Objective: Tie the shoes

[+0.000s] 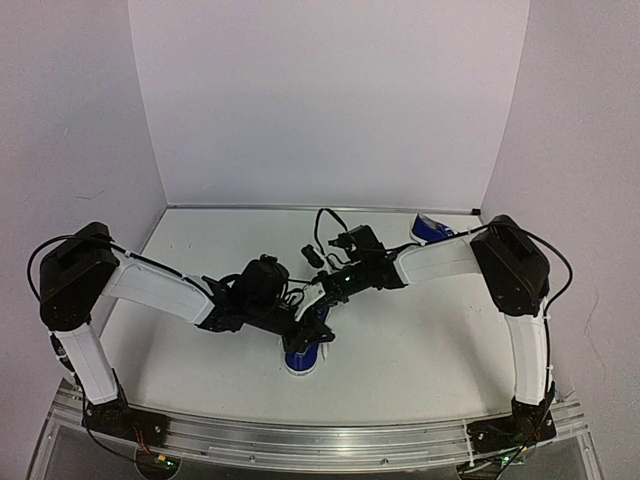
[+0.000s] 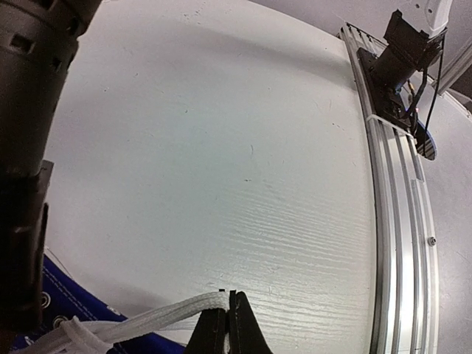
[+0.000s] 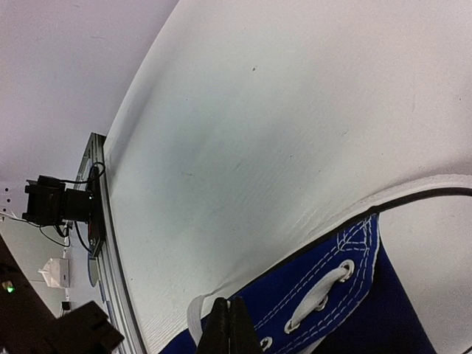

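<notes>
One blue shoe (image 1: pixel 303 357) with a white toe cap sits near the table's front middle, under both grippers. My left gripper (image 1: pixel 308 325) is shut on the end of a white lace (image 2: pixel 147 318) and holds it pulled out from the blue shoe (image 2: pixel 81 318) just above the table. My right gripper (image 1: pixel 322 300) is shut at the shoe's blue side (image 3: pixel 324 287), beside its eyelets, with a white lace loop (image 3: pixel 193 318) running into its closed tips. The second blue shoe (image 1: pixel 431 229) lies at the back right, partly hidden behind the right arm.
An aluminium rail (image 1: pixel 320 438) runs along the near table edge and also shows in the left wrist view (image 2: pixel 398 221). White walls (image 1: pixel 330 100) close the back and sides. The right arm's base (image 2: pixel 405 59) and the left arm's base (image 3: pixel 63 206) stand on the rail.
</notes>
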